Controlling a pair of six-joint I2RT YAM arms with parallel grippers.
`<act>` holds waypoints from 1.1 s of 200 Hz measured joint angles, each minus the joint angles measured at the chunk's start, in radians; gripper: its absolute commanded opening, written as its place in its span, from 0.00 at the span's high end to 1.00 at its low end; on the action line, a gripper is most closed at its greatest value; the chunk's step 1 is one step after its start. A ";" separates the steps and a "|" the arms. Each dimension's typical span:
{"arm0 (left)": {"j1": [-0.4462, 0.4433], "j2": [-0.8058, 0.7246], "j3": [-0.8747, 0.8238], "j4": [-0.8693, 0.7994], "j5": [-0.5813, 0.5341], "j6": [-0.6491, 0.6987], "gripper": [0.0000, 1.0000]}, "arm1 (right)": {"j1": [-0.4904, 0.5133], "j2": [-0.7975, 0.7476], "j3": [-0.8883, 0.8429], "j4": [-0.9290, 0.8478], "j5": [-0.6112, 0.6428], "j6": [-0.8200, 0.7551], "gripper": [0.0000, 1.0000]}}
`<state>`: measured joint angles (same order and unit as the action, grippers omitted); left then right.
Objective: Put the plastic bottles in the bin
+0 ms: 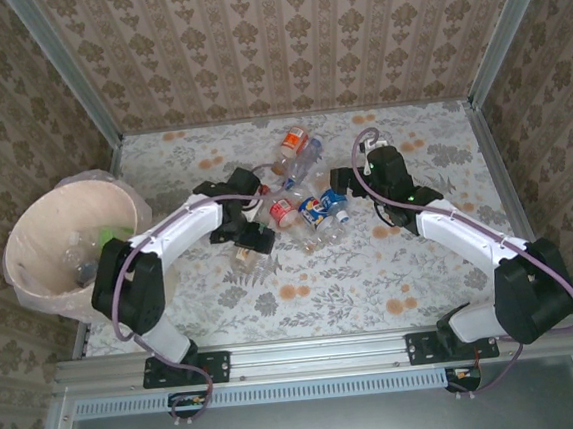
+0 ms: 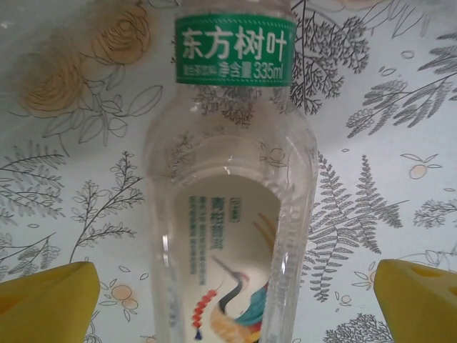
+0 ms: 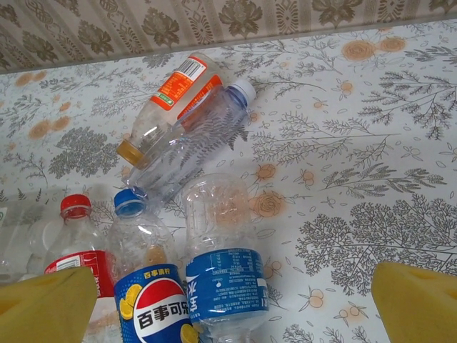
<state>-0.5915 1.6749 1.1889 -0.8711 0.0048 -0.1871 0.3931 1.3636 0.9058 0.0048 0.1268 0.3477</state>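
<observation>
Top view: the bin point(image 1: 31, 259) stood at the far left with a few items inside, the plastic bottles point(image 1: 306, 209) heaped mid-table between both arms. Left wrist: left gripper point(image 2: 232, 307) spread wide, yellow pads point(image 2: 46, 304) either side of a clear green-labelled bottle point(image 2: 232, 179), not touching it. Right wrist: right gripper point(image 3: 232, 307) likewise wide open, empty, above a Pepsi bottle point(image 3: 153, 304) and blue-labelled bottle point(image 3: 225, 286).

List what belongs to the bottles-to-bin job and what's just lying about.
Job:
bin
green-label bottle
Pepsi bottle
blue-label bottle
red-cap bottle
orange-label bottle
white-cap bottle

Just there:
floral tablecloth
patterned walls
metal rail
</observation>
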 measured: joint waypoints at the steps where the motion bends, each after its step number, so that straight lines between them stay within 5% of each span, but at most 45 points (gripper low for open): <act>1: 0.000 0.001 0.000 0.000 0.000 0.000 0.00 | 0.000 0.000 0.000 0.000 0.000 0.000 0.00; 56: -0.032 0.088 -0.013 0.076 0.006 -0.037 0.05 | -0.007 -0.002 0.000 0.000 0.000 0.000 0.00; 124: -0.055 0.106 -0.088 0.154 -0.099 -0.092 0.34 | -0.007 -0.010 -0.005 0.001 0.000 0.000 0.00; 220: -0.055 -0.246 -0.148 0.199 -0.106 -0.104 0.45 | -0.009 -0.019 -0.007 0.024 0.000 -0.023 0.00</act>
<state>-0.6464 1.4288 1.0409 -0.6720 -0.1013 -0.2909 0.3840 1.3445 0.8986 0.0284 0.1268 0.3248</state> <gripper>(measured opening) 0.564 0.999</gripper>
